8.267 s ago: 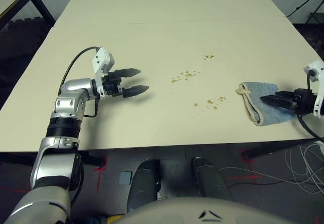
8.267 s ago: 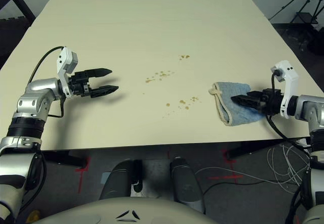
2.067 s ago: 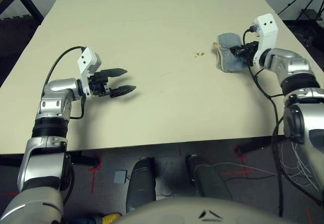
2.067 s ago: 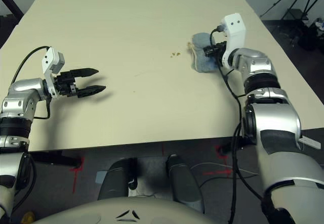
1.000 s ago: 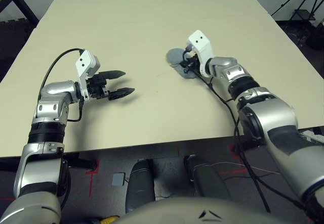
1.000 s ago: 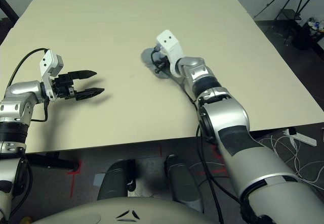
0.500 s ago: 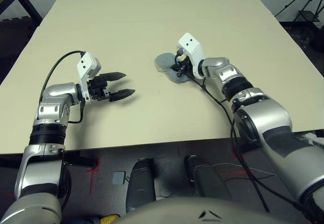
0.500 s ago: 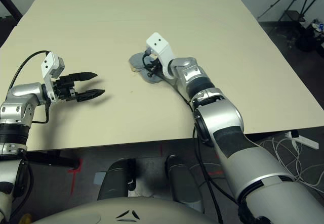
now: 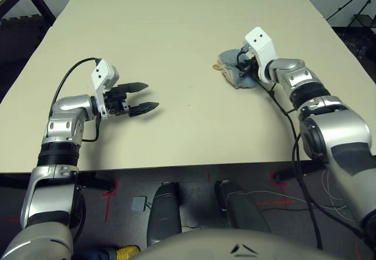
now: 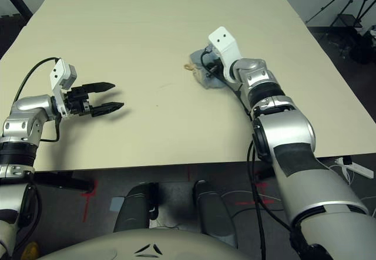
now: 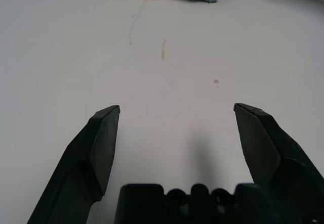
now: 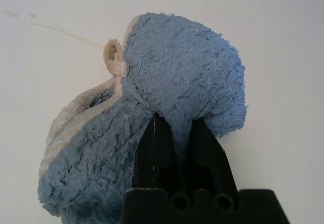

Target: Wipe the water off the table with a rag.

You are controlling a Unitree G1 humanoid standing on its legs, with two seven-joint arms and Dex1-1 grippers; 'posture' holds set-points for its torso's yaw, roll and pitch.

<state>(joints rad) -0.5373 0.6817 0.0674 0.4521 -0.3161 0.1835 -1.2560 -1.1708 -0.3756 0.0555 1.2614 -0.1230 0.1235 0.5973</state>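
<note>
The pale cream desk (image 9: 176, 31) stretches out in front of me, smooth and wide, with both my arms reaching over its near half.

My right arm is extended across the desk toward the middle, and my right tool (image 12: 174, 133) has its two black fingers pinched tight into a fold of the rag (image 9: 234, 75). The blue terry bunches up around the fingertips, and the cream edge (image 12: 114, 57) curls out on the side away from my arm. The rag lies crumpled on the desk surface, pressed down under the tool, right of centre.

My left arm rests over the left part of the desk, well apart from the rag. My left tool (image 9: 145, 97) hangs just above the surface with its fingers spread wide and nothing between them, pointing toward the middle of the desk.

Of the water, I can make out faint traces on the desk between my left tool and the rag: a short tan streak (image 11: 163, 49) and a tiny brownish speck (image 11: 216, 82), plus a thin pale line (image 11: 132, 29) nearer the rag. In the head views this patch looks almost bare.
</note>
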